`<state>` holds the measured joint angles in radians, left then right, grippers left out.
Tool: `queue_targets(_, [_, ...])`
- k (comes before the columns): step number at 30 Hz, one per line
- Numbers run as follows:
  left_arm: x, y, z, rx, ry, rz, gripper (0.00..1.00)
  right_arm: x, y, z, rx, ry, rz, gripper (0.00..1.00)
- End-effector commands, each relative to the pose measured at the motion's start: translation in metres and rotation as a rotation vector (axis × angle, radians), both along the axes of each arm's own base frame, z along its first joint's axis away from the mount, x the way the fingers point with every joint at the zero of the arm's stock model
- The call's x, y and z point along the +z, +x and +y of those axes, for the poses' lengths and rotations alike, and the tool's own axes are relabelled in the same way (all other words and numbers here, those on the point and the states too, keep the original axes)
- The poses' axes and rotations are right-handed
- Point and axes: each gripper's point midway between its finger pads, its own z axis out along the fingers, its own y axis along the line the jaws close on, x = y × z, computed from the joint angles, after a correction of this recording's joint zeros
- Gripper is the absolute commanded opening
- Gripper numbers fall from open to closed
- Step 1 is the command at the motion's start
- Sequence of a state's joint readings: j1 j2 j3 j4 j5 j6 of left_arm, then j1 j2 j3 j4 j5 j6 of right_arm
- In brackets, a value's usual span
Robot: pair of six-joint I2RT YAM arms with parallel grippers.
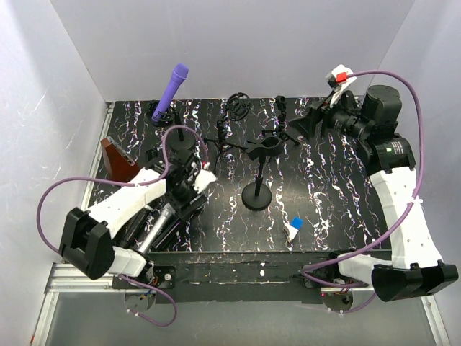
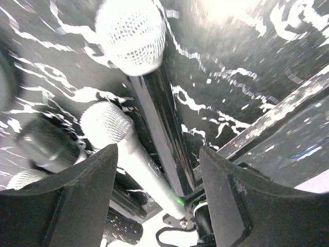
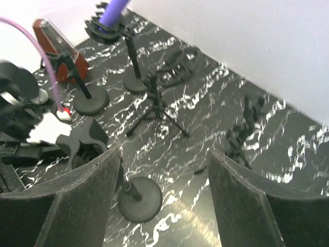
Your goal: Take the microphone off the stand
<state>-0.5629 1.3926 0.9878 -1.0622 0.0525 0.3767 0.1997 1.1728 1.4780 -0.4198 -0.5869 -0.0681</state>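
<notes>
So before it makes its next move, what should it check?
1. Left tool free: ok. It is open, and the black microphone lies loose on the table beneath it.
2. Right tool empty: ok. It is open with nothing between its sides.
3. Middle stand empty: ok.
4. All stands cleared: not ok. The purple microphone sits in the back-left stand.
5. How tightly that stand grips it: cannot tell.
</notes>
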Motion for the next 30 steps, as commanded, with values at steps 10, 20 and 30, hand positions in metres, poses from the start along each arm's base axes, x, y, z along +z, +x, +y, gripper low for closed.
queue_targets(10, [0.162, 0.051, -0.124, -0.16, -0.75, -0.389, 0.76, -0.075, -0.061, -0.008, 0.21, -0.024, 0.002, 0.8])
queue_targets(20, [0.185, 0.08, -0.117, -0.162, -0.665, -0.509, 0.8, -0.115, -0.057, 0.034, 0.313, 0.058, -0.076, 0.8])
queue_targets(30, [0.186, 0.103, -0.086, -0.114, -0.457, -0.596, 0.84, -0.111, -0.027, 0.072, 0.325, 0.178, -0.114, 0.79])
